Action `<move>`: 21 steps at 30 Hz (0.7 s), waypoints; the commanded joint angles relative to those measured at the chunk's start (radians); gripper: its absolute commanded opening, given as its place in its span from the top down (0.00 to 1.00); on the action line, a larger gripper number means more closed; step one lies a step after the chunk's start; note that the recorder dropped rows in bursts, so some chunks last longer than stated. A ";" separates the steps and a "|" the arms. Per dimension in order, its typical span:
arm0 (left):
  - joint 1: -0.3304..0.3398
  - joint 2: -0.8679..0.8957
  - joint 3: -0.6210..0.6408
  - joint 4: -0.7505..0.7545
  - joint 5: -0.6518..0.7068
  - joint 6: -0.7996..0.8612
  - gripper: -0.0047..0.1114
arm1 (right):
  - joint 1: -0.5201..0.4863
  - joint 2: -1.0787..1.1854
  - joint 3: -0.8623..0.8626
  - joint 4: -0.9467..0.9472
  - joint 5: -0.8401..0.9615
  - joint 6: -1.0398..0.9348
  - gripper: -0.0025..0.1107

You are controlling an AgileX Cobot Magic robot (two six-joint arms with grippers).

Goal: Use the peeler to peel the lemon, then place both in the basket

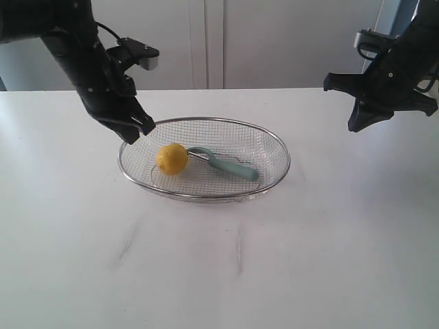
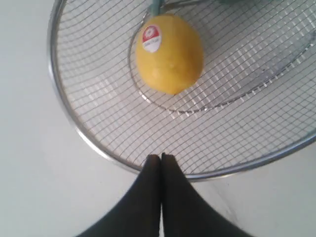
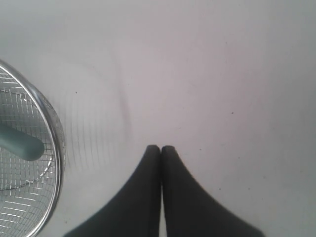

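The yellow lemon [image 1: 171,158] [image 2: 169,53] lies in the wire-mesh basket [image 1: 274,145] [image 2: 89,143], a red sticker on its skin. Beside it in the basket rests the teal-handled peeler [image 1: 230,165], its head touching the lemon; the handle end [image 3: 22,144] shows in the right wrist view. My left gripper [image 1: 143,130] [image 2: 161,157] hangs over the basket's left rim, shut and empty. Out to the right, above the bare table, my right gripper [image 1: 357,125] [image 3: 161,149] is shut with nothing in it.
The white table [image 1: 219,260] spreads all around the basket. A pale wall with cabinet panels [image 1: 206,41] stands behind. The basket's rim [image 3: 55,148] shows at the edge of the right wrist view.
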 commanded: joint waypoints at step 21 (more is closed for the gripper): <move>0.200 -0.037 0.000 -0.234 0.245 -0.069 0.96 | -0.005 -0.014 0.002 0.001 -0.049 -0.001 0.98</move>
